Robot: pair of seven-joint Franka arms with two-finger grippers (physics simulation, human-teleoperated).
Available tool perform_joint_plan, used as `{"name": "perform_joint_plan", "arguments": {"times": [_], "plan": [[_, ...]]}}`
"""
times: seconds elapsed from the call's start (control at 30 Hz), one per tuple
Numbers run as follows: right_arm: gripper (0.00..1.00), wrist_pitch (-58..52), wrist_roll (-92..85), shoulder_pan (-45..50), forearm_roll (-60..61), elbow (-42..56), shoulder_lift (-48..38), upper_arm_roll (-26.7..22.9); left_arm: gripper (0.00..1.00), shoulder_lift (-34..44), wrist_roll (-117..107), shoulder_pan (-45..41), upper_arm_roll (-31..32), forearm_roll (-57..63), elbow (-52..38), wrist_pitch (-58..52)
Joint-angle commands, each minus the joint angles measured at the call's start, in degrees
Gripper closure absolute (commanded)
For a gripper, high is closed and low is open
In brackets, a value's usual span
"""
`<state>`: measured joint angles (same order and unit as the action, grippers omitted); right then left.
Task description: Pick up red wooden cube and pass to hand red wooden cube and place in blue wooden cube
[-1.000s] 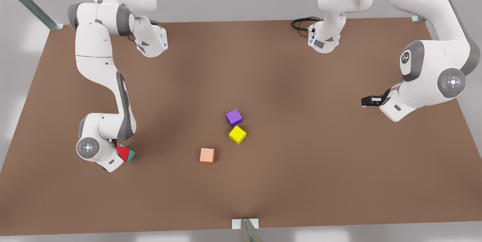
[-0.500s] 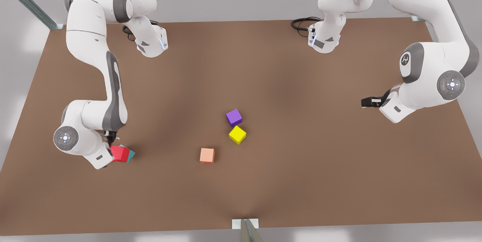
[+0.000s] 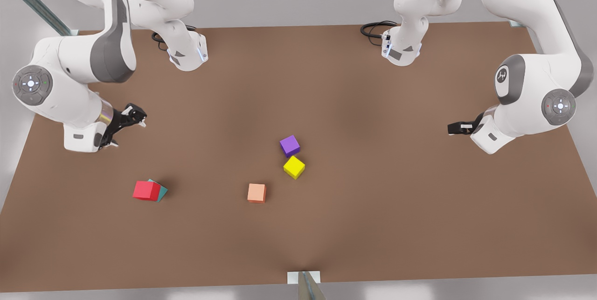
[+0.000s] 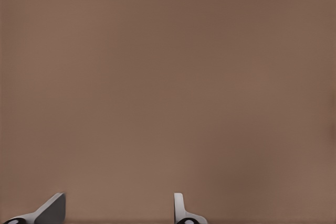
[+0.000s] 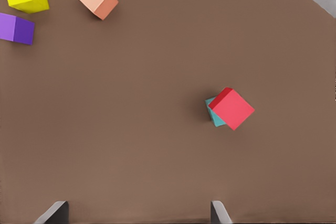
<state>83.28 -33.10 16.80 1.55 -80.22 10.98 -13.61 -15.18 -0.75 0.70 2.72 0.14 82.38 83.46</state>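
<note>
One red wooden cube (image 5: 232, 109) atop blue wooden cube (image 5: 214, 115), well clear of right gripper (image 5: 139, 212) fingers (image 5: 55, 211).

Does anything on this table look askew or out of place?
Yes. The red wooden cube sits on the blue wooden cube, but twisted and offset, overhanging toward the front view's left, so the stack is not square. The right tool, open, is clear of it; the left tool, open, waits at the front view's right.
</note>
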Motion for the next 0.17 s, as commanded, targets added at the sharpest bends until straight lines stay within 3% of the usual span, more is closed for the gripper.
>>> {"name": "perform_joint_plan", "arguments": {"times": [0.0,0.03,0.13], "plan": [[0.00,-4.0,36.3,-1.1,-0.8,0.2,-0.3,0.9,0.00,0.1,0.0,0.0,0.0,0.0,0.0,0.0],[0.00,-3.8,36.6,-11.2,-2.2,0.2,-0.4,11.4,0.00,0.1,0.0,0.0,0.0,0.0,0.0,0.0],[0.00,-3.9,36.5,-13.0,-2.5,0.0,-1.0,13.7,0.00,0.1,0.0,0.0,0.0,0.0,0.0,0.0]]}}
